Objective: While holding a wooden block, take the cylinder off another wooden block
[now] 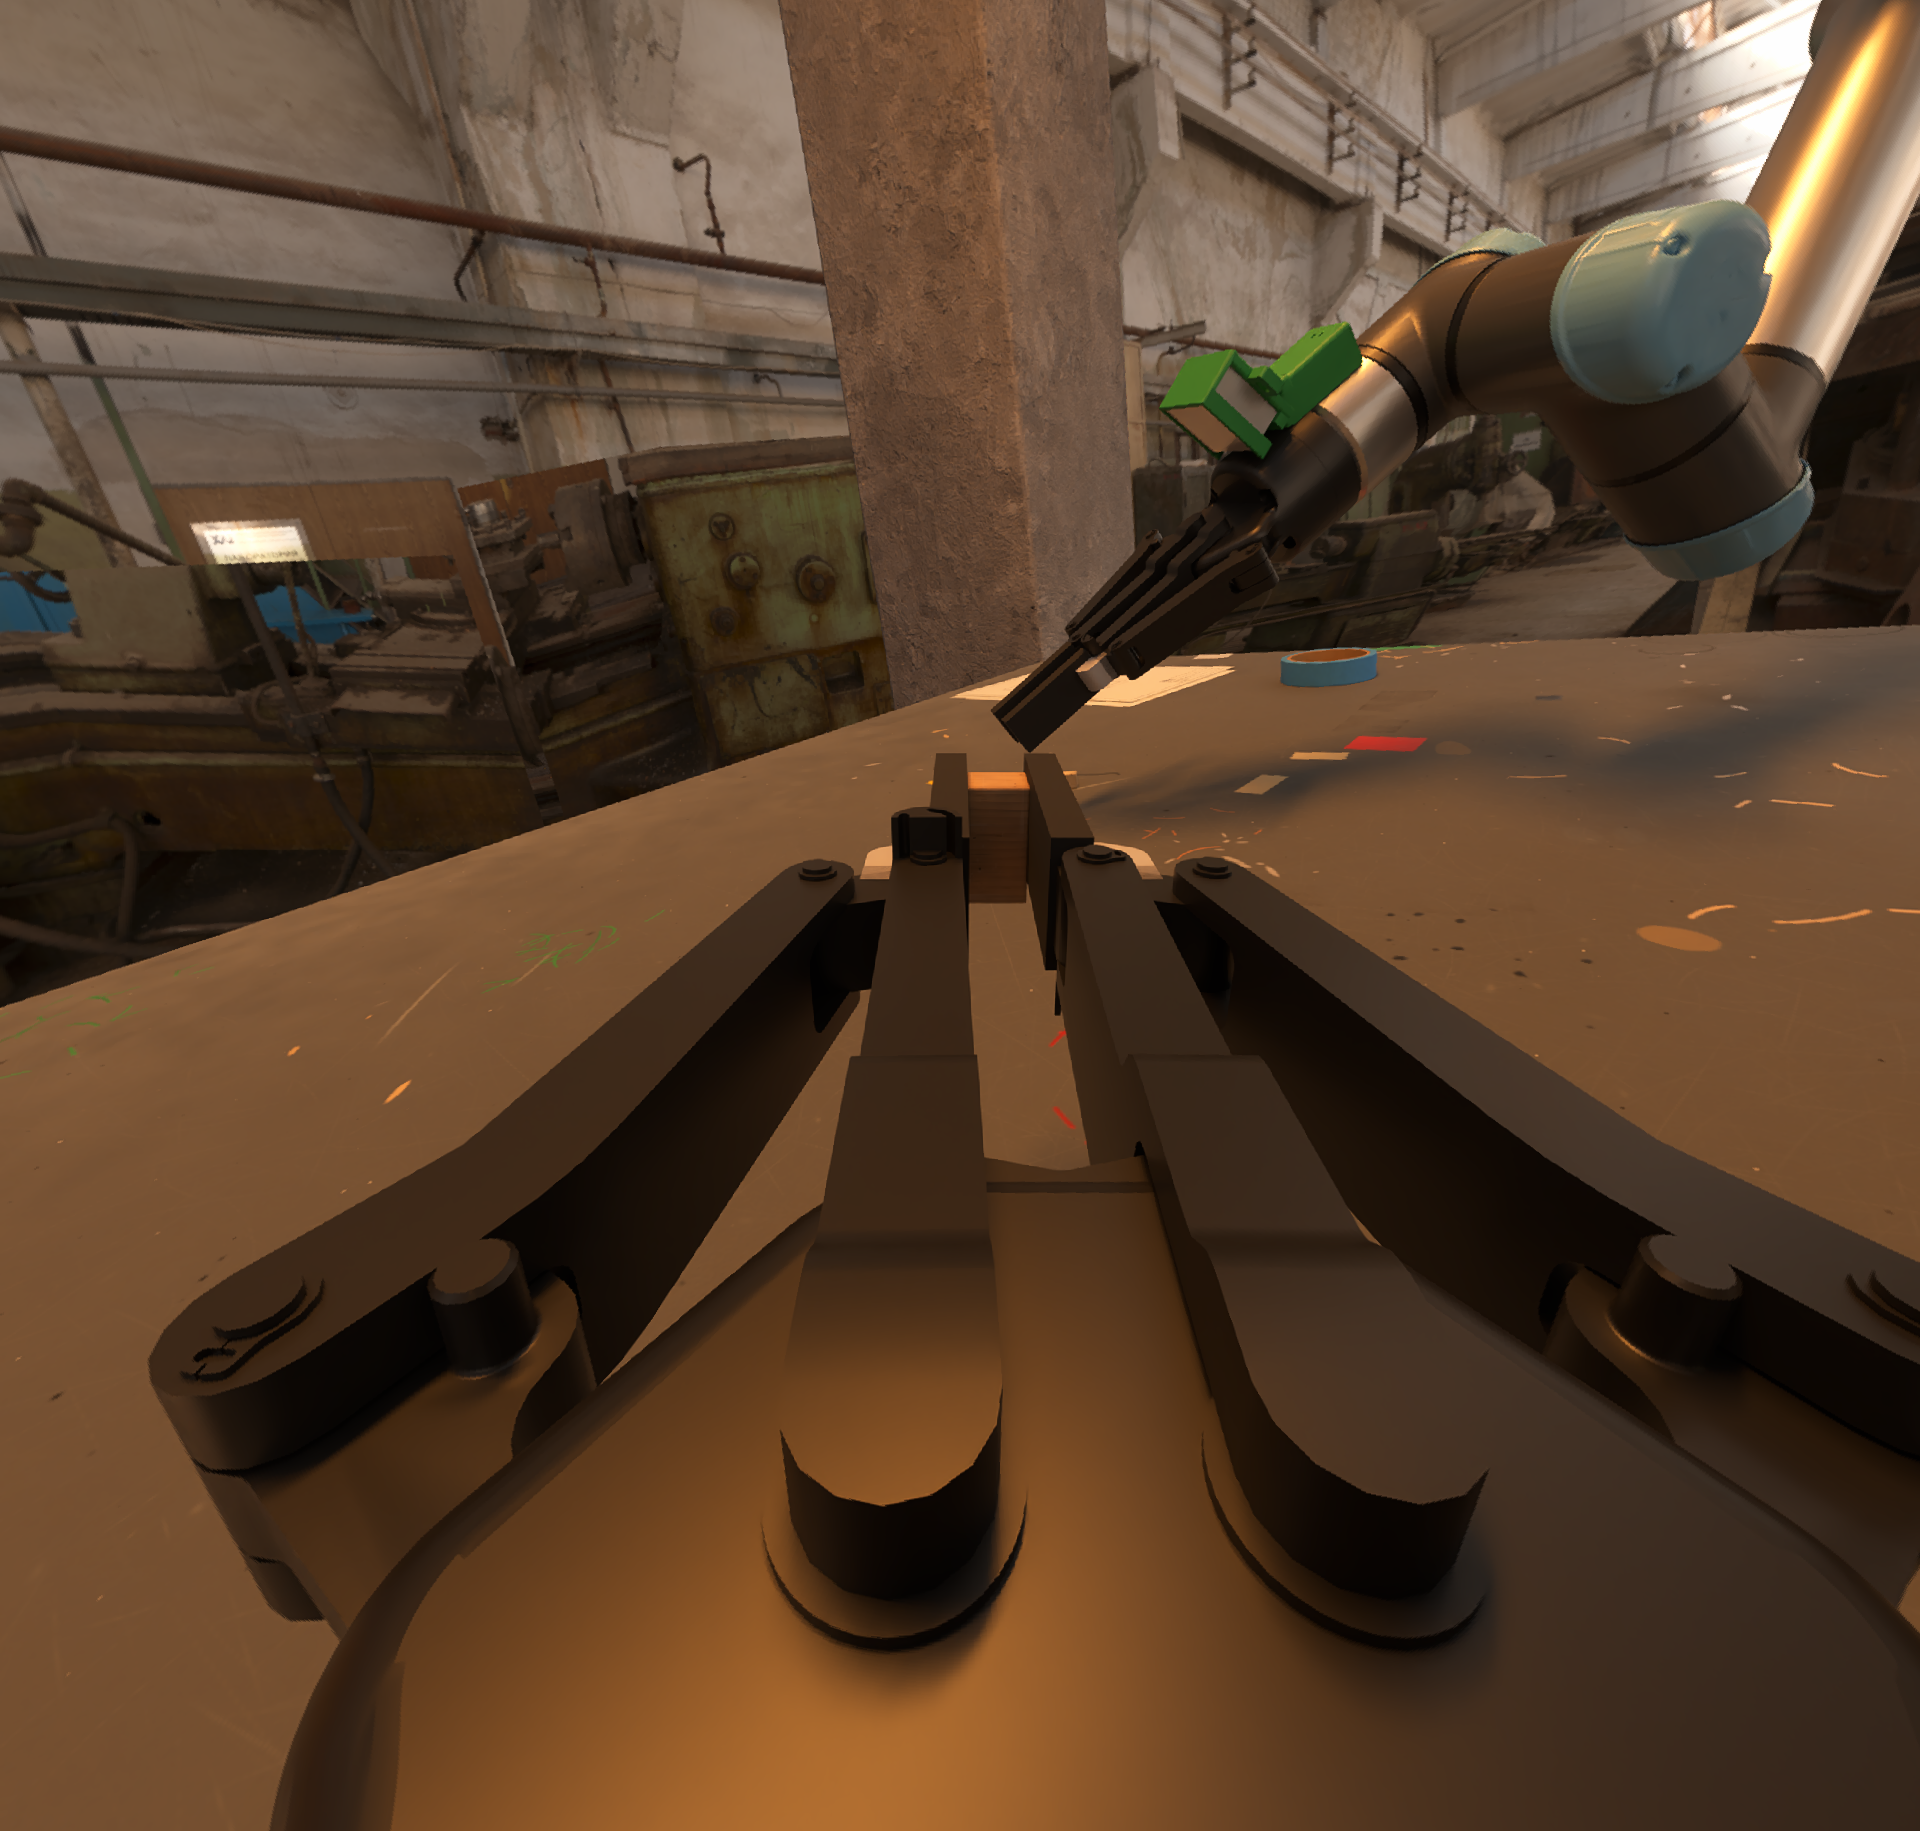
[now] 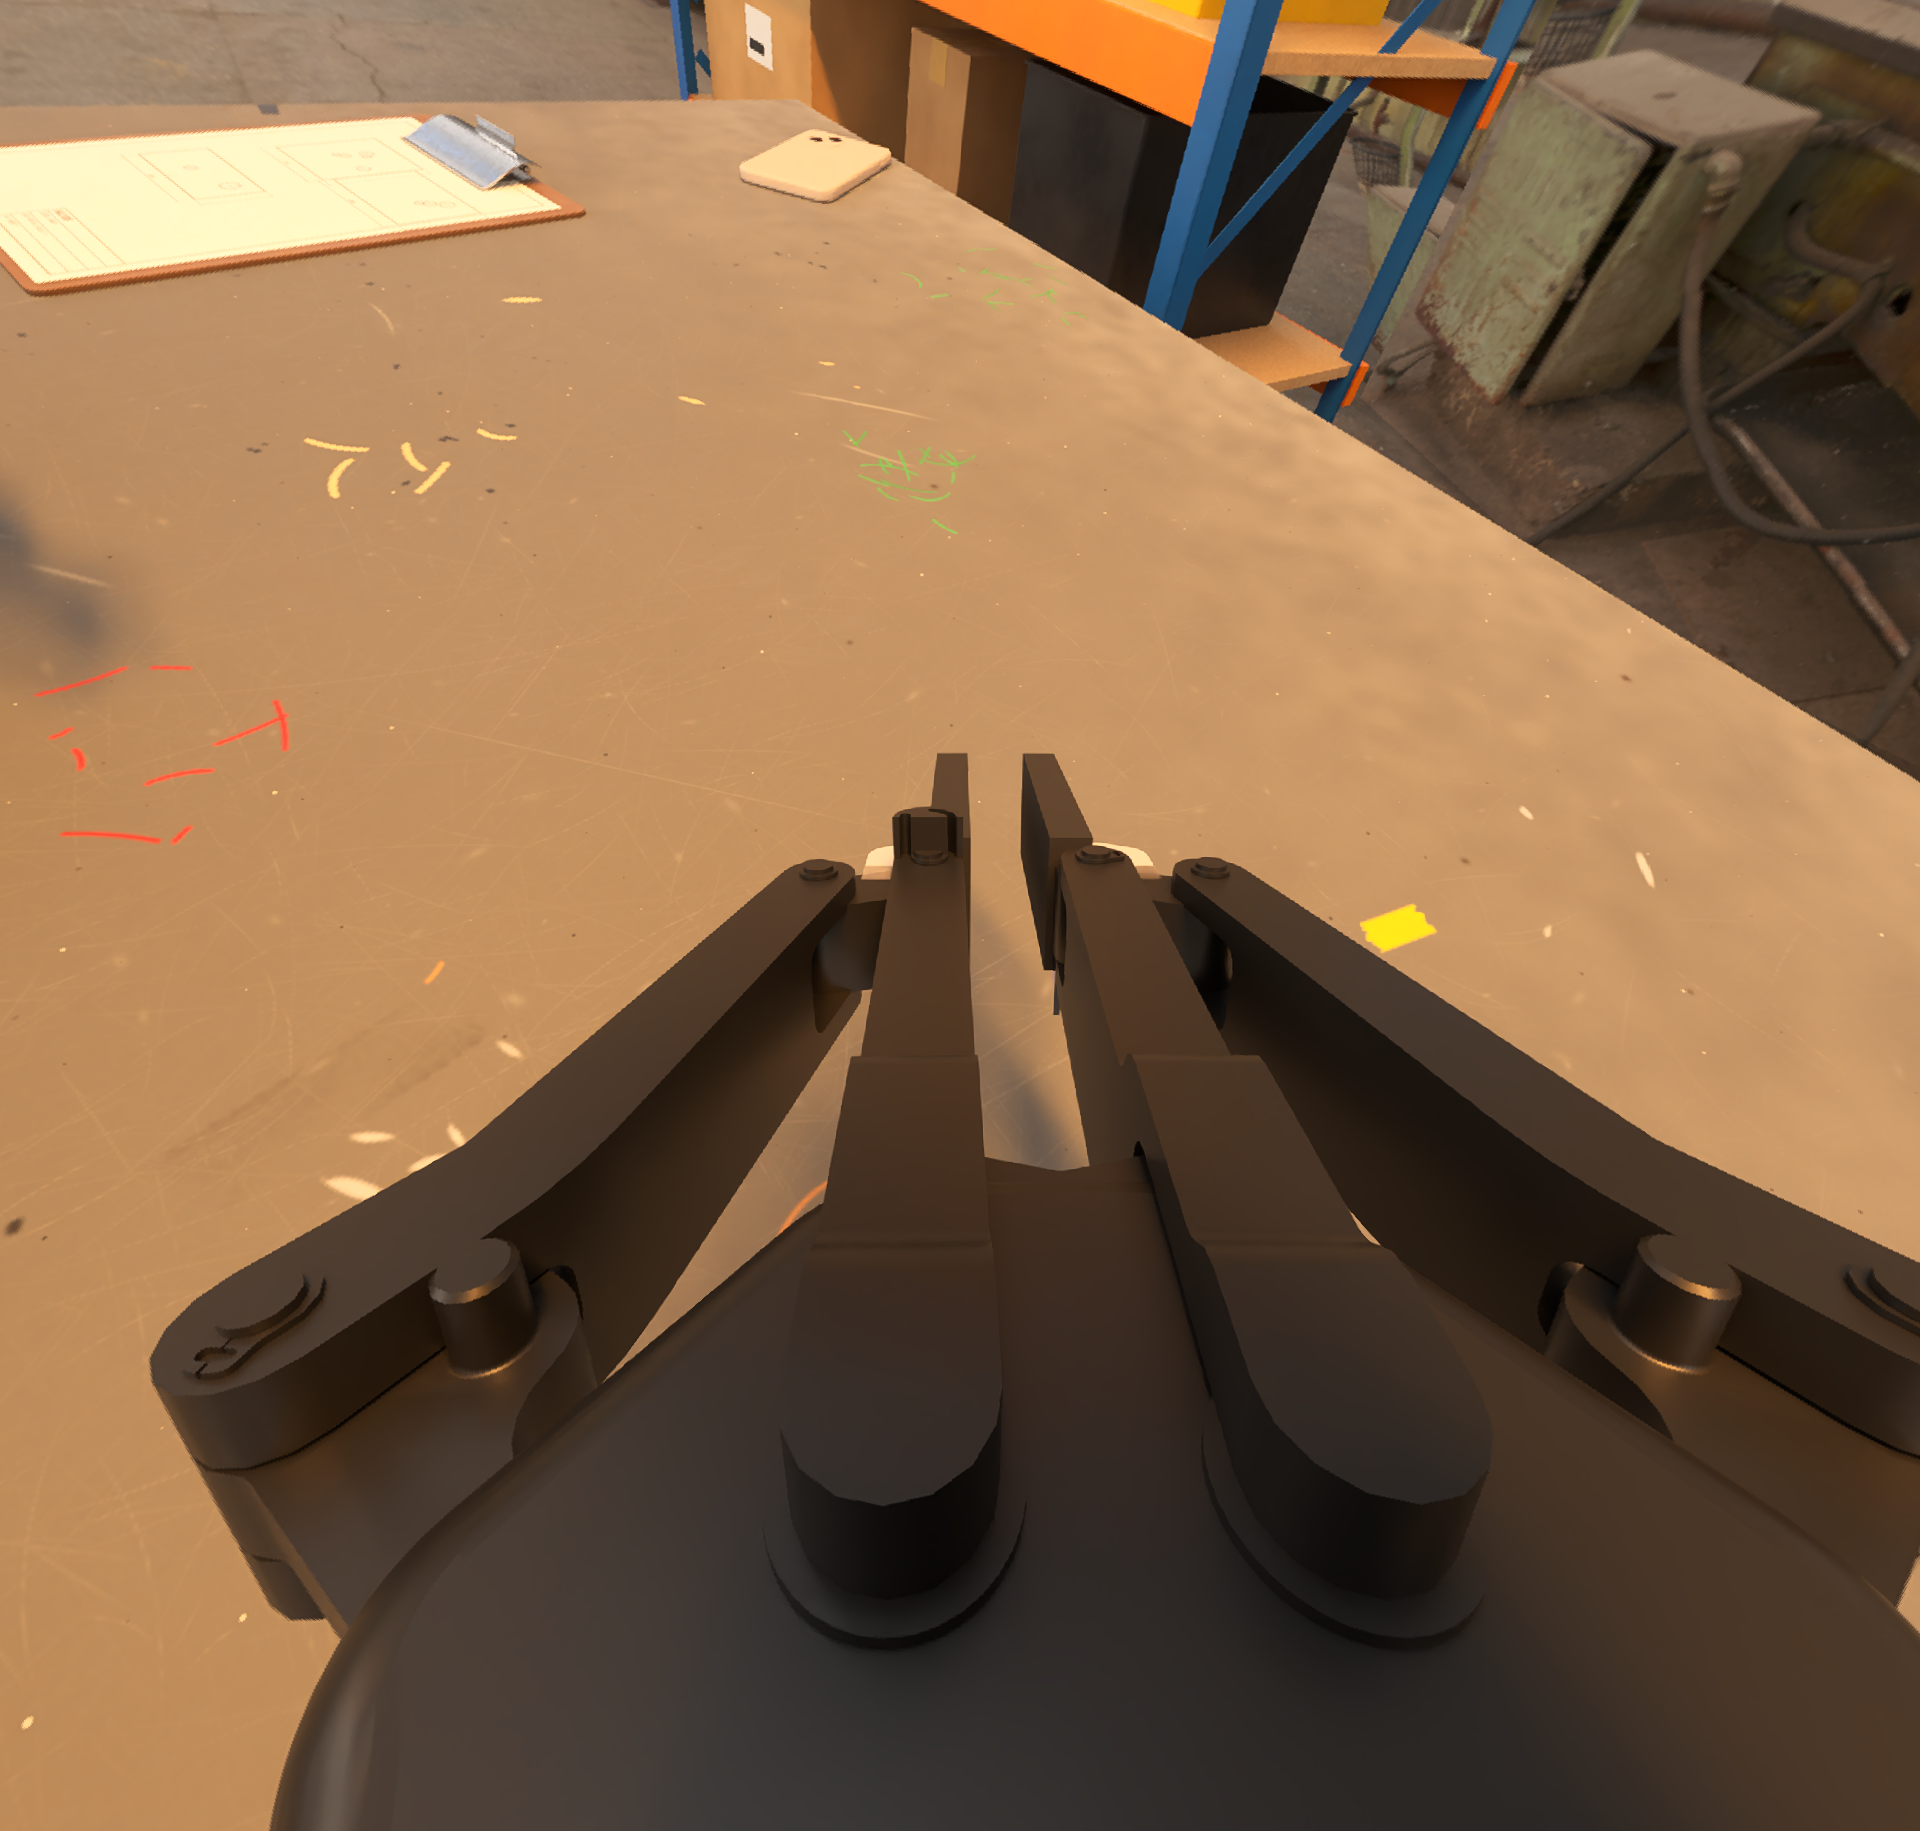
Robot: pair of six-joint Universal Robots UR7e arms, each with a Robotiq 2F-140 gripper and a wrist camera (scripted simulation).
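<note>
In the left wrist view my left gripper [image 1: 997, 805] is shut on a small wooden block [image 1: 1000, 831], held low over the brown table [image 1: 1455, 1002]. The right gripper [image 1: 1027, 723] reaches in from the upper right, its tips just above and beyond that block. In the right wrist view the right gripper [image 2: 995, 794] has its fingers drawn close with a narrow gap, and only bare table shows in it. No cylinder and no second block show in either view.
A blue tape roll [image 1: 1330, 666], a white sheet [image 1: 1153, 685] and a red patch [image 1: 1385, 743] lie beyond the block. A clipboard [image 2: 260, 197] and a cream phone [image 2: 816, 163] lie at the table's far edge. A blue-and-orange shelf rack [image 2: 1226, 119] stands beyond.
</note>
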